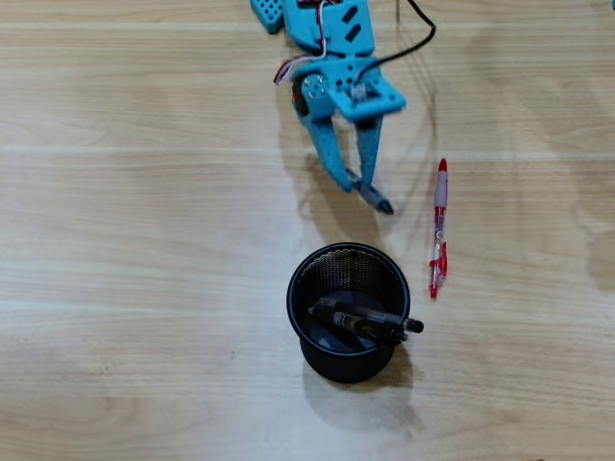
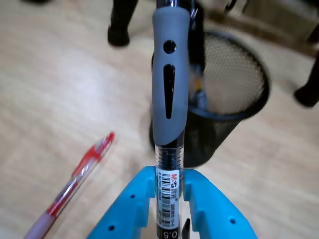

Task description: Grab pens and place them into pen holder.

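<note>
Grey-gripped pen (image 2: pixel 169 124) in blue plastic jaws

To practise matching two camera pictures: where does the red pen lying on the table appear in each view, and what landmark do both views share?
Overhead view: the red pen lies right of centre, roughly upright in the picture, to the right of the gripper and the pen holder.
Wrist view: the red pen lies slanted at the lower left.
Shared landmark: the pen holder, upper right in the wrist view.
</note>
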